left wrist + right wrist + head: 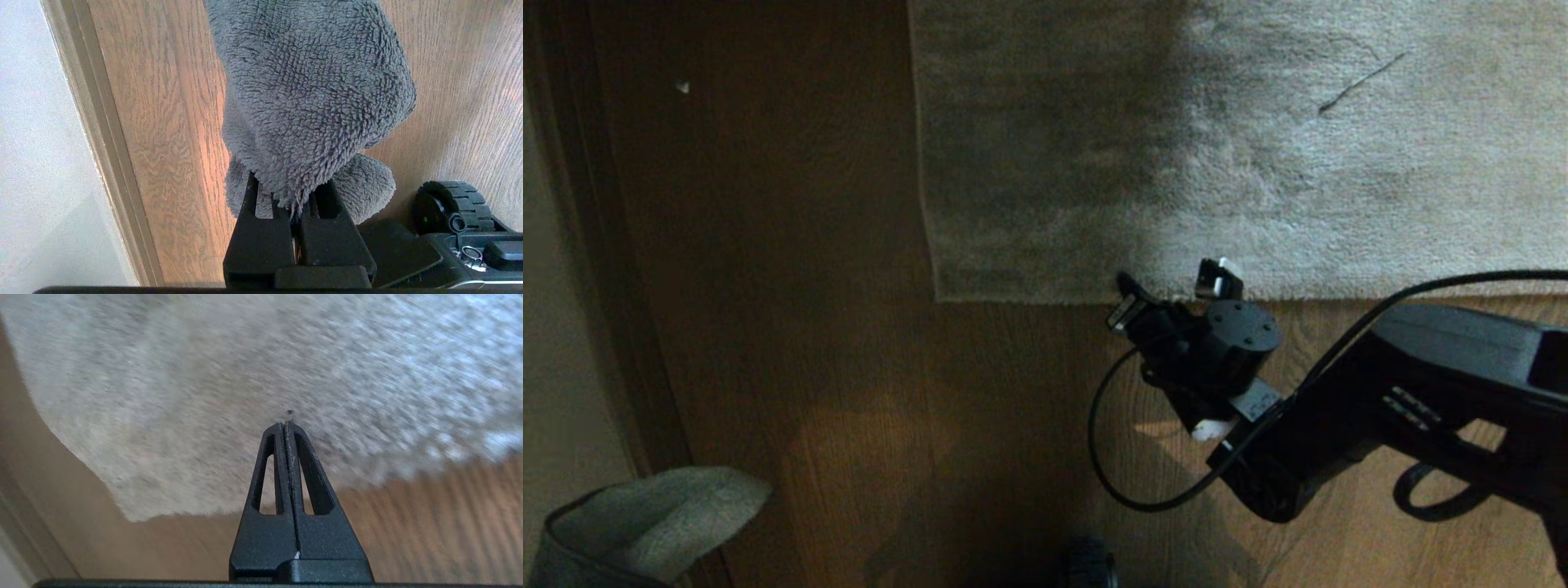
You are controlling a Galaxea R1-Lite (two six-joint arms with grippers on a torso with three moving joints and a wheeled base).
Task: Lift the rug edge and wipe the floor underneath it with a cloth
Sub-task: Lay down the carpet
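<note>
The light grey rug (pixel 1217 147) lies flat on the brown wooden floor (pixel 809 343). Its rug edge (pixel 1029 296) runs straight to a square corner on the left. My right gripper (pixel 1125 284) is shut and empty, and it hangs just past that edge over the pile. The right wrist view shows the shut gripper (pixel 287 425) above the rug edge (pixel 188 510), to the right of the corner. At the lower left of the head view, the plush grey cloth (pixel 662 514) hangs from my parked left arm. My left gripper (pixel 292 204) is shut on the cloth (pixel 310 81).
A wall with a skirting board (pixel 572 245) runs along the left side. A black cable (pixel 1111 474) loops from my right arm over the floor. My base wheel (pixel 449 204) sits near the cloth. A dark thread (pixel 1360 82) lies on the rug.
</note>
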